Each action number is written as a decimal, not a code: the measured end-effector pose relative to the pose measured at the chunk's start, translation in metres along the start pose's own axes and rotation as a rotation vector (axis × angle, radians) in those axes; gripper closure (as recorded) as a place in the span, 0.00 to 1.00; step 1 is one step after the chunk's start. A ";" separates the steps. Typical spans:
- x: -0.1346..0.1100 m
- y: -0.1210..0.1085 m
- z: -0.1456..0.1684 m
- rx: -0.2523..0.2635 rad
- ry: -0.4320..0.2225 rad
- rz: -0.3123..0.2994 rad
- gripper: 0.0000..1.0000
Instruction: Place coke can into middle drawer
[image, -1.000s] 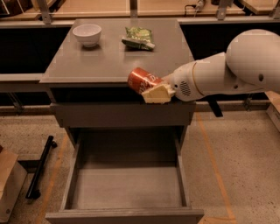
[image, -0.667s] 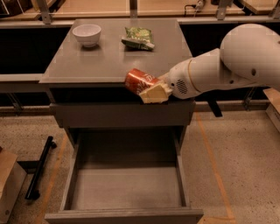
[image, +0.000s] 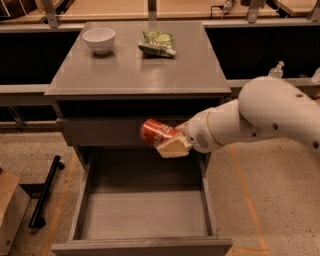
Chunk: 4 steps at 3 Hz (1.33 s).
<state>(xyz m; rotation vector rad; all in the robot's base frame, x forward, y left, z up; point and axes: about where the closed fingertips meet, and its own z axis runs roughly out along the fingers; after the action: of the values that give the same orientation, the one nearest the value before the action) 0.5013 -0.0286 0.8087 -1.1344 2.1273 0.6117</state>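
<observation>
The coke can (image: 156, 133) hangs tilted in the air, in front of the closed grey drawer front (image: 100, 131) and above the rear of the open middle drawer (image: 145, 216). The gripper (image: 166, 142) grasps it from the right: of its fingers (image: 173, 148), one beige pad shows under the can, the other is hidden behind it, and the can's right end is covered too. The white arm (image: 265, 117) runs off the right edge. The middle drawer's front is partly cut off at the bottom. On the bench (image: 135, 75) above, a white bowl (image: 99, 39) and a green snack bag (image: 157, 43) sit near the back. At left on the floor lie a black bar (image: 45, 192) and a brown box (image: 10, 212), the box cut off by the frame
</observation>
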 end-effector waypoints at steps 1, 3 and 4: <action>0.058 0.014 0.047 -0.025 0.055 0.014 1.00; 0.075 0.017 0.059 -0.028 0.086 0.003 1.00; 0.089 0.015 0.082 -0.045 0.116 0.004 1.00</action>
<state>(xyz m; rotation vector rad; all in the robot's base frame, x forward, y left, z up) 0.4774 -0.0163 0.6895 -1.2177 2.2239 0.6118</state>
